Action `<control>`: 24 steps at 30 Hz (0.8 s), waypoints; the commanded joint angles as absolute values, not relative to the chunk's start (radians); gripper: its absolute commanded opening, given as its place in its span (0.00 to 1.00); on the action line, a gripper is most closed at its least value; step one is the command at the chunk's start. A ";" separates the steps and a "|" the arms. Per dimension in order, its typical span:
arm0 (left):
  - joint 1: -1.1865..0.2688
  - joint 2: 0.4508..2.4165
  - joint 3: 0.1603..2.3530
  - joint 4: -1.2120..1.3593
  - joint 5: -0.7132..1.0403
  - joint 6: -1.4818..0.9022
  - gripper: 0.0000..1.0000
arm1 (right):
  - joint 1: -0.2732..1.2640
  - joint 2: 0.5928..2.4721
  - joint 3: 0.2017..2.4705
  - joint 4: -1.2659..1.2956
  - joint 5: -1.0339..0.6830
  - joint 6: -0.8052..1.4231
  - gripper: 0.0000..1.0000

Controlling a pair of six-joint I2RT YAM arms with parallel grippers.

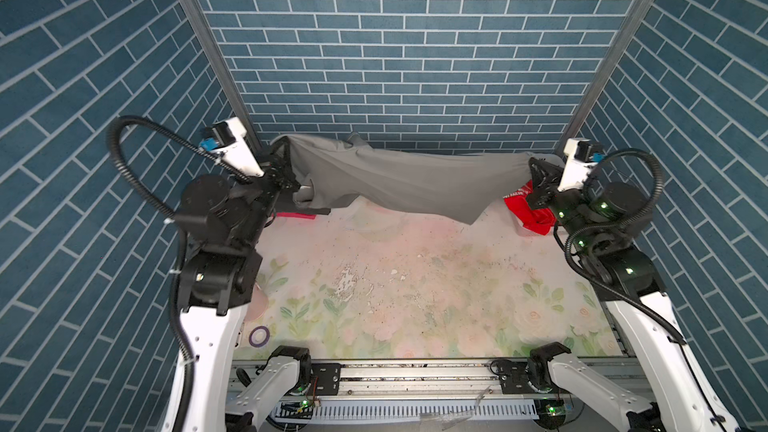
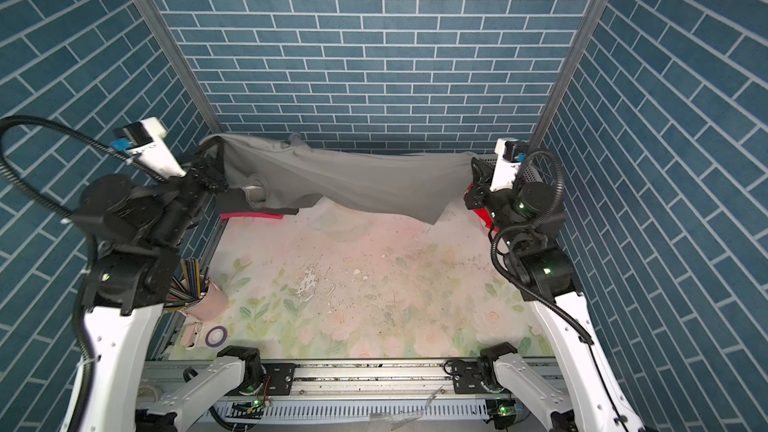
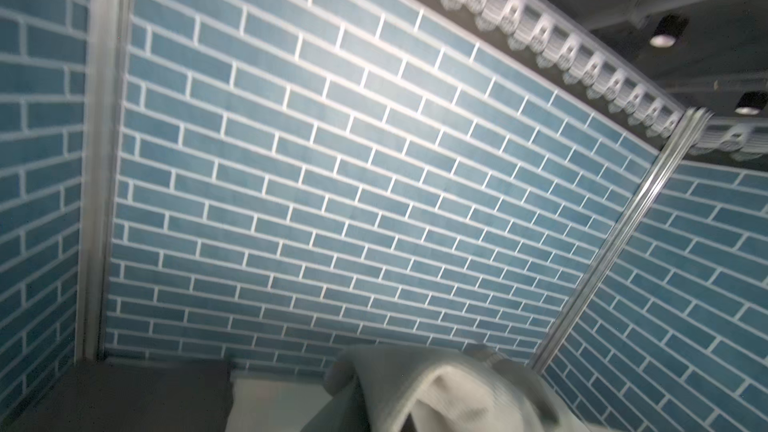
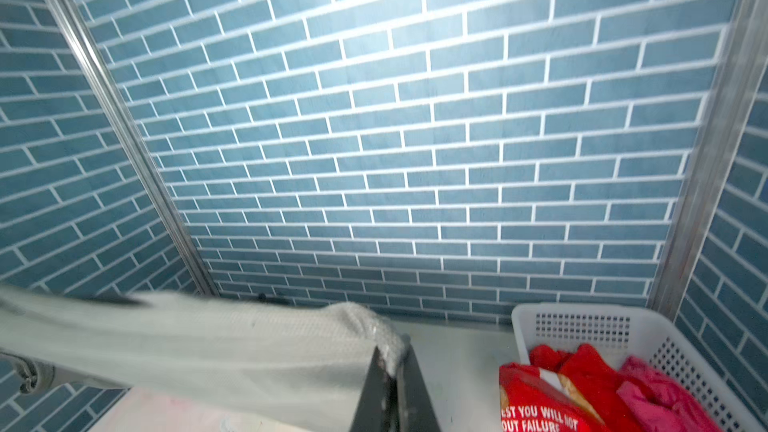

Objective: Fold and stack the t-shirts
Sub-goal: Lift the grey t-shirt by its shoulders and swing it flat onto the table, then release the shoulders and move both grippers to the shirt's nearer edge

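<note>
Right wrist: grey t-shirt in hand.

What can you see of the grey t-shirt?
Plain mid-grey t-shirt, soft cloth, held up and stretched across the far end of the table between the left gripper and right gripper, both shut on its edges. It sags mid-span; one corner hangs low toward the right; collar shows near the left gripper.
</note>
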State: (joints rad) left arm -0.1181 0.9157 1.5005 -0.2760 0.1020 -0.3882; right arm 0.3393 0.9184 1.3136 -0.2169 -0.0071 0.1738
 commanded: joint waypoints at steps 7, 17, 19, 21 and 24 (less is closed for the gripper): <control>-0.114 1.011 1.595 -0.272 0.011 -0.307 0.00 | 0.301 1.119 1.522 -0.326 0.054 0.055 0.00; -0.114 1.389 1.304 -0.078 0.047 -0.418 0.00 | 0.164 1.651 1.539 -0.229 -0.115 0.080 0.00; -0.114 1.488 1.231 0.006 0.057 -0.460 0.00 | 0.161 1.776 1.561 -0.222 -0.127 0.090 0.00; -0.113 1.609 1.213 0.053 0.058 -0.497 0.00 | 0.161 1.904 1.606 -0.213 -0.137 0.098 0.00; -0.111 1.785 1.272 0.081 0.052 -0.500 0.00 | 0.161 2.081 1.747 -0.275 -0.125 0.106 0.01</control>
State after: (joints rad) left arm -0.1181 1.7176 1.2156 -0.0345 0.0620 -0.4561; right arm 0.1627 2.0006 1.6268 -0.2504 -0.1097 0.0998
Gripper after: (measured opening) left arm 0.065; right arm 0.057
